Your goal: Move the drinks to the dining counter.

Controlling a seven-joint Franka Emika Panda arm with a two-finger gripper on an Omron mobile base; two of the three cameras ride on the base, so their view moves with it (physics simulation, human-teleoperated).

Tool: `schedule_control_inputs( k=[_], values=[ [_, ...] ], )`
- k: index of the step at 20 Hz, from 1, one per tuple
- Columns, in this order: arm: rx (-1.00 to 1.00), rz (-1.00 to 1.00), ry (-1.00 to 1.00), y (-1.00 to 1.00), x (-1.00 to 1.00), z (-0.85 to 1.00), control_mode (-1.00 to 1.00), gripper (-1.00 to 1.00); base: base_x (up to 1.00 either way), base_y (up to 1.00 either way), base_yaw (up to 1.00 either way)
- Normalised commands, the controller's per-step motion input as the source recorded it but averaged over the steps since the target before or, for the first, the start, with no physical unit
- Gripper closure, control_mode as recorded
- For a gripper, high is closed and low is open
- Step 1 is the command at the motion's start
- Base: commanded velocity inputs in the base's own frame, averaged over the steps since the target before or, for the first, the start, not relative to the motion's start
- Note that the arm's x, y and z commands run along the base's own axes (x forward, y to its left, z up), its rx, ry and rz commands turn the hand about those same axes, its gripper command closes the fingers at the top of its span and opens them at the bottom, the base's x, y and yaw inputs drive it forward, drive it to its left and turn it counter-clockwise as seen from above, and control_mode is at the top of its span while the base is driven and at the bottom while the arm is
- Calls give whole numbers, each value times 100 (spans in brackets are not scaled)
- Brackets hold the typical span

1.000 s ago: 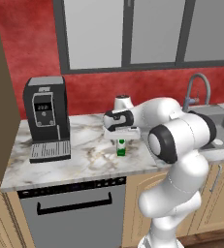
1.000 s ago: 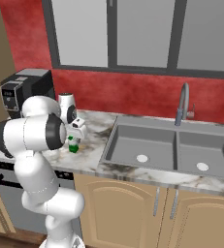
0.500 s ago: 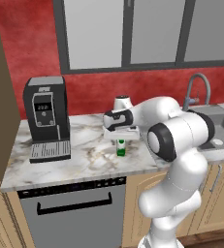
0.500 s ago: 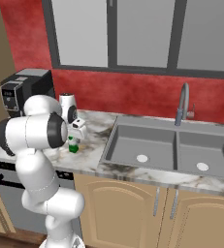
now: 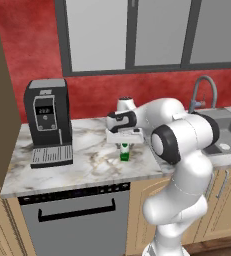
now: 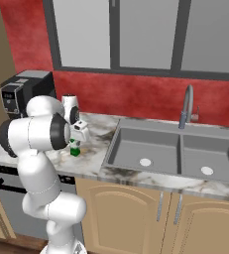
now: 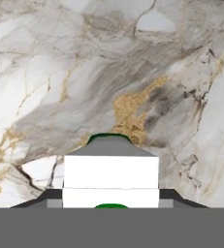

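We hold our pincer straight above the upright green-and-white carton on the counter, fingers flanking its top, though we cannot tell if they grip.

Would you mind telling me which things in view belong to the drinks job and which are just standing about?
Job: green-and-white carton on the marble worktop; gripper right above it, jaws either side of its top.

Standing about: coffee machine; sink; tap; dishwasher.
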Motion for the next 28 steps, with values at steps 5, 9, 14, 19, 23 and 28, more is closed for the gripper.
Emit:
schedule_control_inputs(
  k=[5, 9, 14, 19, 23, 28],
  values=[
    [0, 0, 0, 0, -2, 0, -100, 100, 0, 0, 0],
    [-3, 0, -13, 1, -27, 20, -100, 100, 0, 0, 0],
    [-3, 0, -15, 0, -36, 45, -100, 100, 0, 0, 0],
    [0, 0, -1, 0, -19, 61, -100, 100, 0, 0, 0],
    [0, 0, 0, -4, -5, 54, -100, 100, 0, 0, 0],
    [0, 0, 0, -7, -12, 43, -100, 100, 0, 0, 0]
  ],
)
